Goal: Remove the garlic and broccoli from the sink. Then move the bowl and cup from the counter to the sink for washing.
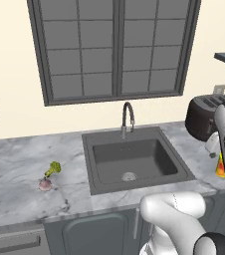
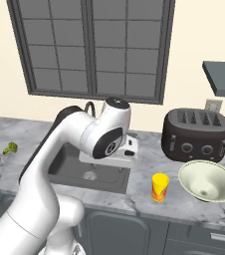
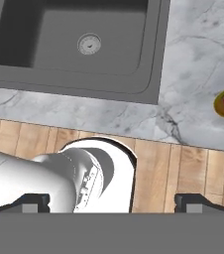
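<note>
Desk (image 1: pixel 15 164): grey-white marble over dark cabinets, one sink (image 1: pixel 134 158) let into it below a window (image 1: pixel 114 47).

Sink: one basin, one drain disc (image 1: pixel 128 176) on its floor, one gooseneck tap (image 1: pixel 128 118) at its 12 o'clock rim.

Garlic (image 1: pixel 45 185): one, on the desk at 9 o'clock of the sink, well apart from the rim. Broccoli (image 1: pixel 53 169): one, just beside the garlic at its 1 o'clock.

Cup (image 2: pixel 160 187): one, yellow with a red patch, upright on the desk at 3 o'clock of the sink, near the front edge. Bowl (image 2: pixel 208 181): one, just beside the cup at its 3 o'clock, apart from it. Toaster (image 2: pixel 196 134): one, dark, four slots, at 12 o'clock of the bowl.

In the left base view the arm's forearm covers most of the cup and the toaster's right part; the bowl is clear in the right base view.

End effector (image 3: pixel 112 202): tips spread wide, nothing between them, above the desk's front edge and wooden floor (image 3: pixel 193 171); the hand view has the cup at its 3 o'clock edge.
</note>
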{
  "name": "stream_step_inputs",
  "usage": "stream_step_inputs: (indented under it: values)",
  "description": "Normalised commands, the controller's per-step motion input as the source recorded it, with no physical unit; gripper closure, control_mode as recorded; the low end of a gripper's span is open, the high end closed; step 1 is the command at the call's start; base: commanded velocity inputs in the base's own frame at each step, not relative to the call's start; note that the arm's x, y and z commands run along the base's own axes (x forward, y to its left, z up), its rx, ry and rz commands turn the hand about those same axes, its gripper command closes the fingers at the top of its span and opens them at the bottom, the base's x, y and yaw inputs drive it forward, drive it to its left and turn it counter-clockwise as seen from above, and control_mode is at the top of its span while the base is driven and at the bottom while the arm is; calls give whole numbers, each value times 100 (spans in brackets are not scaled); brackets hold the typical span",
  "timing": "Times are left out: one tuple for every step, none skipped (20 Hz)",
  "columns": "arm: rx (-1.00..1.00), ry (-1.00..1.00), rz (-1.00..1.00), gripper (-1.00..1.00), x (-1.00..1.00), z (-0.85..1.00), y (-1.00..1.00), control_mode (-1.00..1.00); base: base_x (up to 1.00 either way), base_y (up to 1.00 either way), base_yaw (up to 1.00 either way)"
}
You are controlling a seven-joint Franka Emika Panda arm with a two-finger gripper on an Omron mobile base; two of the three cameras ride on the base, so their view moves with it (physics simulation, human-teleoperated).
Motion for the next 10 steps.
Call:
stream_step_inputs:
  values:
    - [-1, 1, -5, -100, -3, 0, -23, -100, 0, 0, 0]
    - [-1, 1, -5, -100, -3, 0, -22, -100, 0, 0, 0]
    - [-2, 1, -5, -100, -2, 0, -22, -100, 0, 0, 0]
    - [-2, 2, -5, -100, -1, 0, -22, -100, 0, 0, 0]
    - [-3, 2, -4, -100, -1, 0, -22, -100, 0, 0, 0]
    - [-4, 2, -5, -100, 0, 0, -21, -100, 0, 0, 0]
    - [-4, 2, -5, -100, 0, 0, -23, -100, 0, 0, 0]
    - [-3, 1, -5, -100, 0, 0, -22, -100, 0, 0, 0]
    - [-3, 1, -5, -100, 0, 0, -22, -100, 0, 0, 0]
    - [-3, 1, -5, -100, 0, 0, -21, -100, 0, 0, 0]
